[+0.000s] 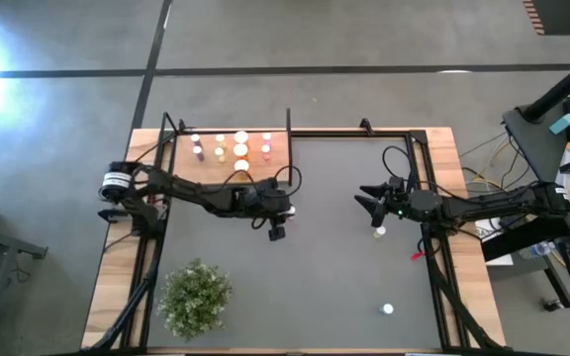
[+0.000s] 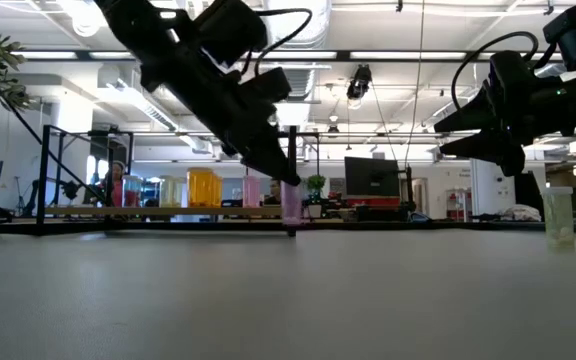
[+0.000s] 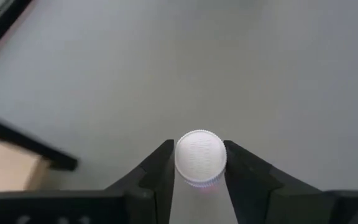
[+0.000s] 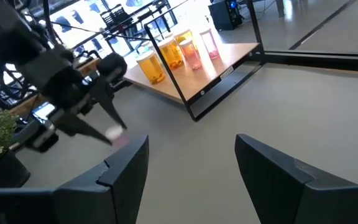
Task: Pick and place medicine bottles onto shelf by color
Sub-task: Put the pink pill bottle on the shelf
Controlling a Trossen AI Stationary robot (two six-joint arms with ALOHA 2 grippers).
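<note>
The dark grey table (image 1: 315,277) carries everything, with the shelf (image 1: 231,170) in its far left corner, a light-wood board framed by thin black rods. On the board stand about ten bottles (image 1: 240,150) in rows, orange ones near the middle and pink ones to their right. A green plant (image 1: 195,295) sits near the front left, well clear of the work.

The left gripper (image 1: 277,220) is just off the shelf's near right corner, its fingers (image 3: 159,169) clenched on a pink bottle (image 2: 291,203), whose white cap shows squeezed between them in the left wrist view. In the low view this bottle seems to stand on or just above the tabletop, though I cannot tell which.

The main risk is the shelf's black corner rod (image 2: 291,178), close by the held bottle: carried inwards too low, the bottle could strike the rod or the board's edge and twist out of the grip. Next, the rows are tightly packed, so a wide approach could topple neighbours or land pink among orange.

The right gripper (image 1: 367,204) hangs spread wide and empty, beside a pale bottle (image 1: 378,232) standing by the right rail; a sideways drift could knock it over. A last small bottle (image 1: 388,310) stands alone near the front right.
</note>
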